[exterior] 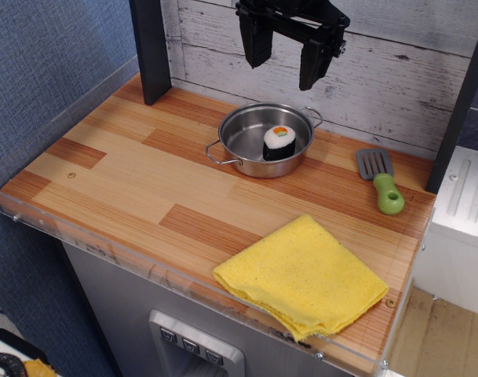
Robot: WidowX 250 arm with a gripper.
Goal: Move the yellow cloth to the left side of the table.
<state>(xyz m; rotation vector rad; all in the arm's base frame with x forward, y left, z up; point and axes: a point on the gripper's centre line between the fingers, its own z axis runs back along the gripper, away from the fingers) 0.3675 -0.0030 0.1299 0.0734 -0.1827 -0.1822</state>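
The yellow cloth (304,276) lies folded and flat at the front right of the wood-plank table (121,169), its front edge near the clear acrylic rim. My gripper (286,61) hangs high at the back, above the steel pan, far from the cloth. Its two black fingers are spread apart and hold nothing.
A steel pan (242,137) with a sushi roll (279,143) in it stands at the back centre. A spatula with a green handle (382,182) lies at the right. A dark post (150,49) stands at the back left, another at the right edge.
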